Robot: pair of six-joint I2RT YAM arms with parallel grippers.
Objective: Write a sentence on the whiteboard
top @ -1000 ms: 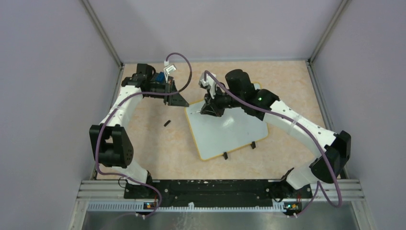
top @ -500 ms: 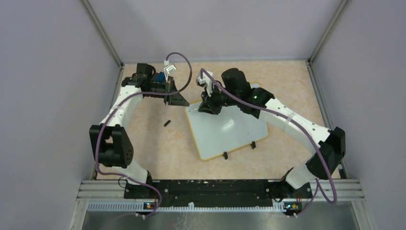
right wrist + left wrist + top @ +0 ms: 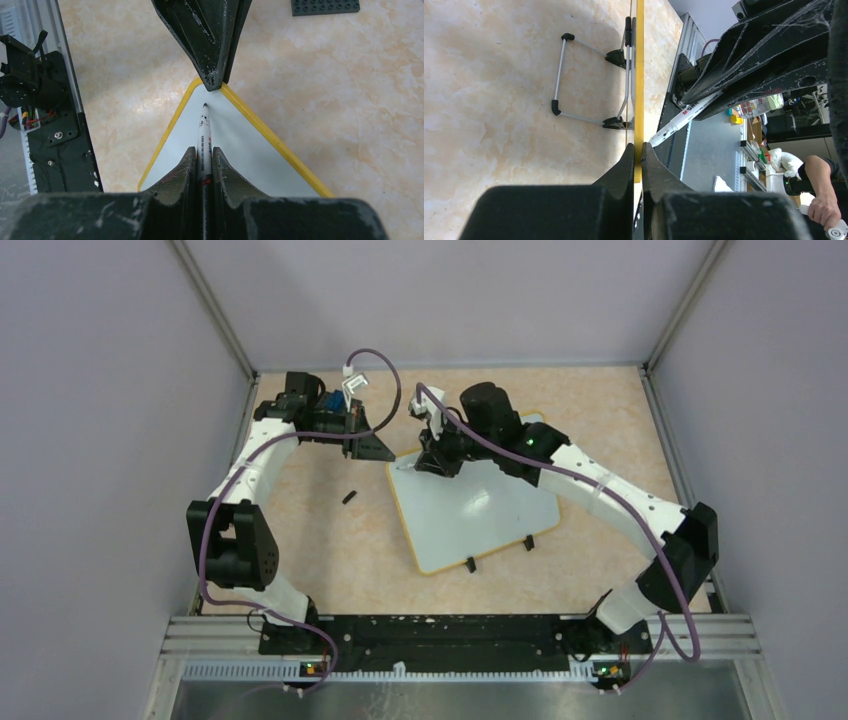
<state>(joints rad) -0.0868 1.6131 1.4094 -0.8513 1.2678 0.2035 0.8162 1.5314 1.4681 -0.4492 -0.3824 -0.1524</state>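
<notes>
Right wrist: right pincer grips marker, tip toward whiteboard corner clamped by left pincer.

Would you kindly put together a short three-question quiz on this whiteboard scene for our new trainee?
1. Multiple choice: what do the fingers of the right gripper hold? A) a marker B) an eraser C) a blue block
2. True or false: the fingers of the left gripper are shut on the yellow rim at a corner of the whiteboard.
3. Short answer: does the small black object on the table touch the whiteboard?
Key: 1 A. 2 True. 3 No, it lies apart from the board, to its left.
</notes>
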